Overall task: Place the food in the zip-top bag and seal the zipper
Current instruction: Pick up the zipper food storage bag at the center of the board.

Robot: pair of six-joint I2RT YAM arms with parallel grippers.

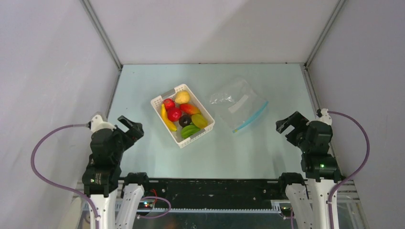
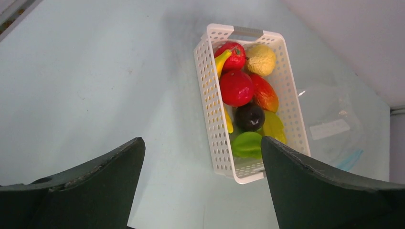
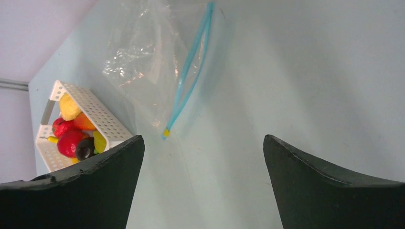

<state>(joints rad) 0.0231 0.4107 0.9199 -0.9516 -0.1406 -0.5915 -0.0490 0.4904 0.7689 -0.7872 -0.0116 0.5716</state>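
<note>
The food (image 1: 182, 115) lies in a white slotted basket (image 1: 159, 99) at mid-table: yellow banana, red apples, lemon, orange-red mango, green pieces and a dark round fruit. It also shows in the left wrist view (image 2: 237, 88). The clear zip-top bag (image 1: 231, 98) lies flat to the basket's right, its light-blue zipper (image 1: 250, 117) along the near-right edge. The right wrist view shows the bag (image 3: 143, 57) and the zipper (image 3: 191, 67) with its two strips slightly parted. My left gripper (image 1: 130, 127) is open and empty, left of the basket. My right gripper (image 1: 288, 124) is open and empty, right of the bag.
Grey walls enclose the table on the left, right and back. A black rail runs along the near edge between the arm bases (image 1: 205, 191).
</note>
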